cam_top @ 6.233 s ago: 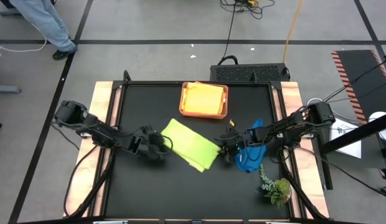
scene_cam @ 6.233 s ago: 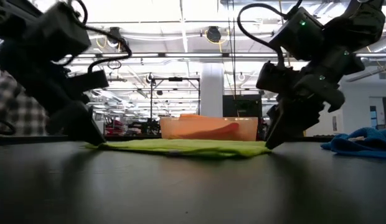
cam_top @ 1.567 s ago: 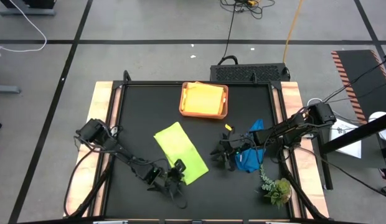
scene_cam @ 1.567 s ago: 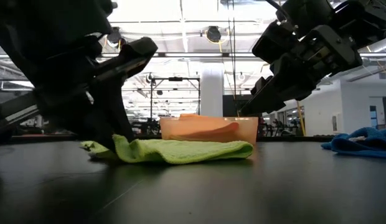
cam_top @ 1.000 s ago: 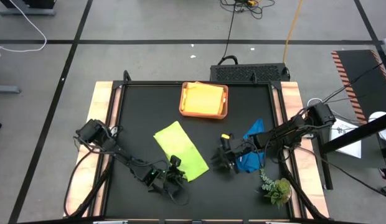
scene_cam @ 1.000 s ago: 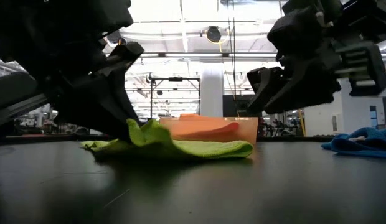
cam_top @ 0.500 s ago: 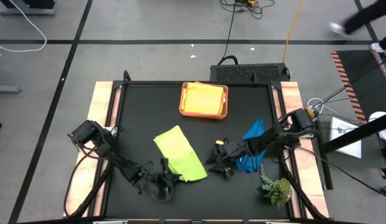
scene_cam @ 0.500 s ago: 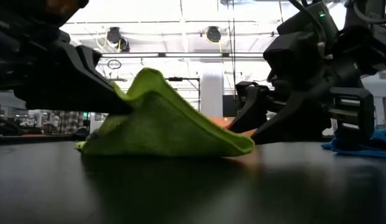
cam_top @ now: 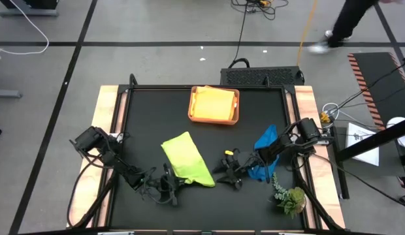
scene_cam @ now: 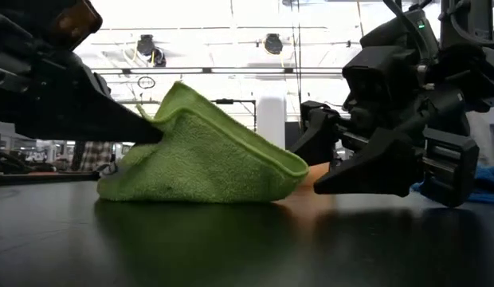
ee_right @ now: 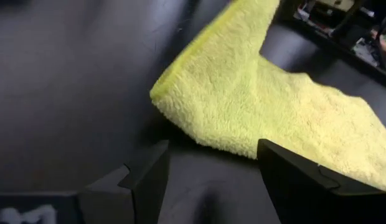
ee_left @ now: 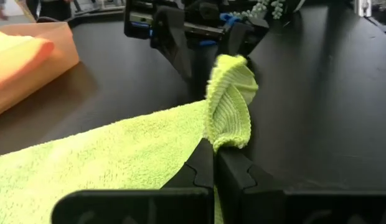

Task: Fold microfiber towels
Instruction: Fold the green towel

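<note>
The lime green towel (cam_top: 187, 162) lies on the black surface (cam_top: 144, 117), below the orange tray (cam_top: 214, 105) in the high view, its long axis running diagonally away from that tray. The left claw (cam_top: 170, 181) is clamped on the towel's lifted corner. The right claw (cam_top: 223, 171), fingers apart, sits just beside the towel, holding nothing.

The black table (cam_top: 144, 124) has pale wood strips down its left and right sides. On it lie a lime green towel (cam_top: 187, 160) near the middle, a blue towel (cam_top: 262, 153) to the right, and a little green plant (cam_top: 289, 196) at the near right corner. At the far edge sits an orange tray (cam_top: 214, 118) — folded yellow and orange cloths lie inside it.
</note>
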Available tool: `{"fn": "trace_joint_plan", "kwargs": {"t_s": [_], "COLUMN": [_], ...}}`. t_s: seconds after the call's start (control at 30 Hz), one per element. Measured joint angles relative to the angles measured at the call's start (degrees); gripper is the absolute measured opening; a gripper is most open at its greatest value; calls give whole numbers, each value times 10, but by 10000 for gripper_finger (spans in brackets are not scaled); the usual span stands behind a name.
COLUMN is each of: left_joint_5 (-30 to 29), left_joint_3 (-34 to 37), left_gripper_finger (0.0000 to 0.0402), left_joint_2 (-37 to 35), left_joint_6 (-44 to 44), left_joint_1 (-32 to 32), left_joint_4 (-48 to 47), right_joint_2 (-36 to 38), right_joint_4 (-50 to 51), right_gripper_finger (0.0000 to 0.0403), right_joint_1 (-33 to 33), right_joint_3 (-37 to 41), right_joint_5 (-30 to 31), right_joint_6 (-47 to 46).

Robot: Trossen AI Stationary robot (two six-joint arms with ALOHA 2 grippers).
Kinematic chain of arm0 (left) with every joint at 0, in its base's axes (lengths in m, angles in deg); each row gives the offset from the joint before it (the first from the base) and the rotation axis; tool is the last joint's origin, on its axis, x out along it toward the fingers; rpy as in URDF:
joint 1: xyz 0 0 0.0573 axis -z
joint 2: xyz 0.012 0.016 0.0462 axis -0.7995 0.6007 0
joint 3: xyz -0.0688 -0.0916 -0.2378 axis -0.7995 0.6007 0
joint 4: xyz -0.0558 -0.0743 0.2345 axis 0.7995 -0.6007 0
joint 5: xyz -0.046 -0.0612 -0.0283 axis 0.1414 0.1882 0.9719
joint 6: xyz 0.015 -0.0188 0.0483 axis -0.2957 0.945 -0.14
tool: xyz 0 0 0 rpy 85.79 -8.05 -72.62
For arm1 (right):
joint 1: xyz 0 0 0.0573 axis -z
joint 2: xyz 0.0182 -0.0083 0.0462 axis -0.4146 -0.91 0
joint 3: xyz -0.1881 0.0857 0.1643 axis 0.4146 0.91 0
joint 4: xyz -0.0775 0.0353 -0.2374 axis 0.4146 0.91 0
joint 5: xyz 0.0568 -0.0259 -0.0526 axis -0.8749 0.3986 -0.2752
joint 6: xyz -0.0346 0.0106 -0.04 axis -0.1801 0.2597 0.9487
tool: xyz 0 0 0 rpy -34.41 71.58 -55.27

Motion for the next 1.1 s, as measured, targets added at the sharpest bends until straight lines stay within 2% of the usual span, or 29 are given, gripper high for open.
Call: {"fn": "trace_joint_plan", "kwargs": {"t_s": [0.17, 0.67, 0.83, 0.97, 1.1], "left_joint_5": [-18, -53, -56, -56, -56], "left_joint_3": [0, 0, 0, 0, 0], "left_gripper_finger": [0, 0, 0, 0, 0], "left_joint_2": [0, 0, 0, 0, 0], "left_joint_6": [7, 17, 13, 12, 14], "left_joint_1": [-2, -5, -5, -5, -5], "left_joint_4": [0, 16, 31, 34, 34], "right_joint_2": [-16, -17, -17, -17, -17], "right_joint_4": [-33, -10, -10, -11, -11], "right_gripper_finger": [240, 240, 238, 211, 162], "right_joint_1": [-8, -34, -32, -31, -31], "right_joint_3": [-5, -24, -24, -24, -24], "right_joint_5": [-1, 1, 3, 4, 4], "right_joint_6": [2, -14, -44, -57, -58]}}
